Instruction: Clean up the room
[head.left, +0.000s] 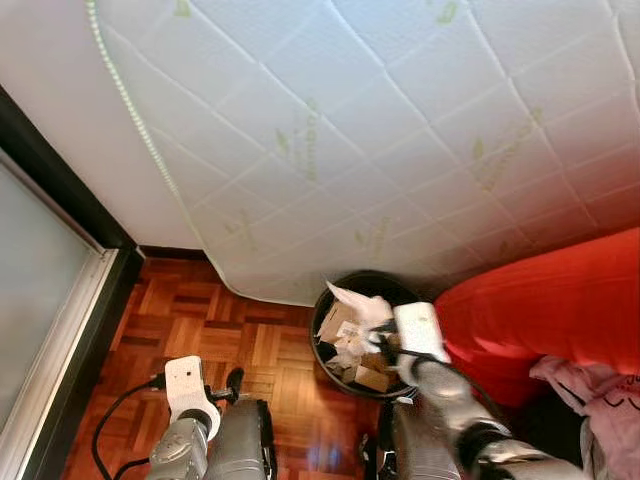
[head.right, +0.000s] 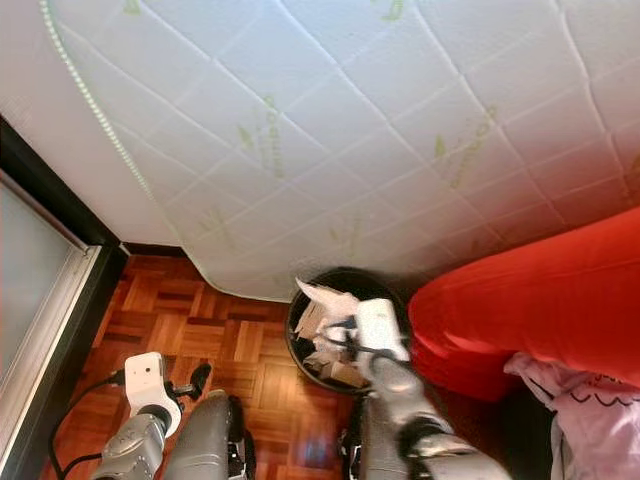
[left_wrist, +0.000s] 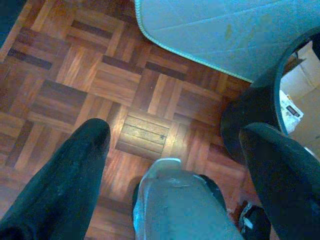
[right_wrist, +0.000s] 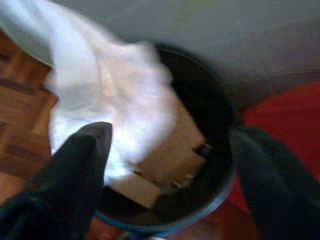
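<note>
The left gripper (left_wrist: 170, 150) hung low over the wood floor (left_wrist: 75, 75), its two black fingers spread wide with nothing between them, beside the outer wall of the bin (left_wrist: 250, 115). The right gripper (right_wrist: 165, 165) was held over the bin's mouth with its fingers also spread wide; white paper (right_wrist: 110, 95) lay just beyond them in the blurred wrist view, and whether a finger touched it could not be told. The bin (head.left: 330, 300) was a round black container standing on the floor, tucked against the edge of the white quilted mattress (head.left: 350, 130) and just beside the red cushion (head.left: 550, 310). It was partly filled with crumpled white paper (head.left: 355, 300) and brown cardboard pieces (head.left: 370, 378), the paper rising above the rim. A pink cloth (head.left: 590, 390) lay on the robot's right, below the red cushion. A dark frame (head.left: 60, 190) ran along the left side of the floor.
</note>
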